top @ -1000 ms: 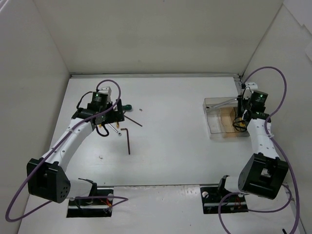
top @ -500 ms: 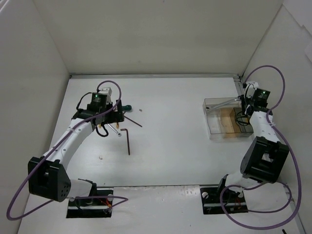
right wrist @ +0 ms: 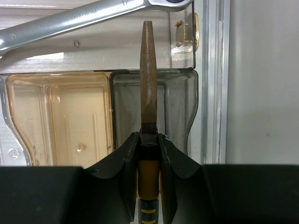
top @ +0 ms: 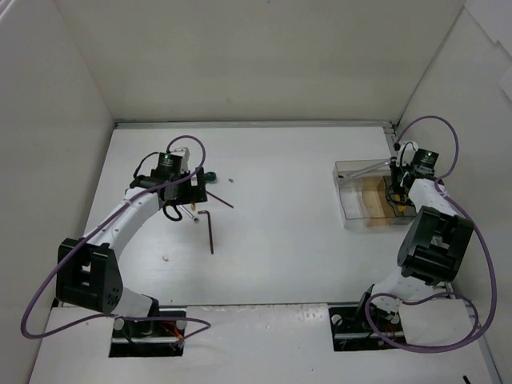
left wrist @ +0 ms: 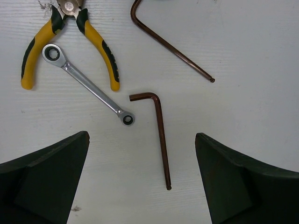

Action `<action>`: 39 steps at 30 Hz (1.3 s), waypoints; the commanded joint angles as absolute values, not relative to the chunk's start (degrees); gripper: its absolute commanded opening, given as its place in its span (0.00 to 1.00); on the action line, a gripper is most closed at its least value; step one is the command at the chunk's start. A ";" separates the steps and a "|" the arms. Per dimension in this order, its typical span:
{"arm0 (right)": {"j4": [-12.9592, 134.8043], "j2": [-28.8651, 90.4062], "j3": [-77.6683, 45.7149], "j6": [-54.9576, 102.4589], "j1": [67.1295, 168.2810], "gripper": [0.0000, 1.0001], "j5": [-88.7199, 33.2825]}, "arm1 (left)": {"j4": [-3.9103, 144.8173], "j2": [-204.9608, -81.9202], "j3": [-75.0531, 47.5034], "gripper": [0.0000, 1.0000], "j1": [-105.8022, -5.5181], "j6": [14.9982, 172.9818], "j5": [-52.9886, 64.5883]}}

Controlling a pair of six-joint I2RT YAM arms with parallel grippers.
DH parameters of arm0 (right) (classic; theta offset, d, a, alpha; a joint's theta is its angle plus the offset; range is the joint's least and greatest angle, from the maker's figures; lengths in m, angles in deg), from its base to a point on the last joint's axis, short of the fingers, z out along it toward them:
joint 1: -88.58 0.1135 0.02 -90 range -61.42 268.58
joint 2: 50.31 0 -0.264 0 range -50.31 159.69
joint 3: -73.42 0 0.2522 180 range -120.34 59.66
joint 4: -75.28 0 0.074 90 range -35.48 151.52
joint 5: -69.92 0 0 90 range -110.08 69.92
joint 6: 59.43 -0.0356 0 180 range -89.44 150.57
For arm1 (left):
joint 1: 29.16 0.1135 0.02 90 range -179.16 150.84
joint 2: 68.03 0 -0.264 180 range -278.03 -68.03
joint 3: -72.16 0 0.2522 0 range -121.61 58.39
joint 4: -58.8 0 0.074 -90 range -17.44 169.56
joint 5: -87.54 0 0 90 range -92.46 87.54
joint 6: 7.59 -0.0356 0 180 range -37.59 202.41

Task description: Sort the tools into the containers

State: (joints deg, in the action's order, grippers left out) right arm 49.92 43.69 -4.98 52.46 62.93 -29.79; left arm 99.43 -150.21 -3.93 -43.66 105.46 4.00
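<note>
While a yellow-handled tool (right wrist: 148,70) is pinched by the right gripper (right wrist: 149,138), the short hex key (left wrist: 161,140) is framed by the spread left gripper (left wrist: 141,135), shaft across its closing line.

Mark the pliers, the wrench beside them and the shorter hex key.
pliers (left wrist: 96,39): left wrist view, yellow handle.
wrench (left wrist: 89,86): left wrist view, mid shaft.
shorter hex key (left wrist: 161,140): left wrist view, long leg.
</note>
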 commanded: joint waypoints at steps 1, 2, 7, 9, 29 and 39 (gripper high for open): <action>55.63 44.25 -7.58 52.10 62.21 0.03 -31.85 | 97.17 -150.03 -6.21 0.92 -43.31 104.82 4.74; 55.63 44.52 -7.40 52.10 62.21 0.03 -31.86 | 97.08 -149.95 -6.12 0.92 -43.31 105.00 4.75; 55.72 45.84 -8.01 51.75 61.68 0.04 -33.08 | 96.90 -149.68 -5.59 0.92 -43.31 105.09 4.66; 55.63 46.45 -8.46 51.40 61.42 0.05 -33.52 | 96.90 -149.68 -5.68 0.92 -43.31 105.17 4.83; 56.33 45.32 -7.40 47.44 61.33 0.33 -33.87 | 95.67 -149.25 -4.71 0.92 -43.31 106.49 5.98; 57.12 30.92 -9.68 38.74 64.31 0.43 -36.25 | 97.25 -148.80 -5.76 0.92 -43.31 105.97 4.48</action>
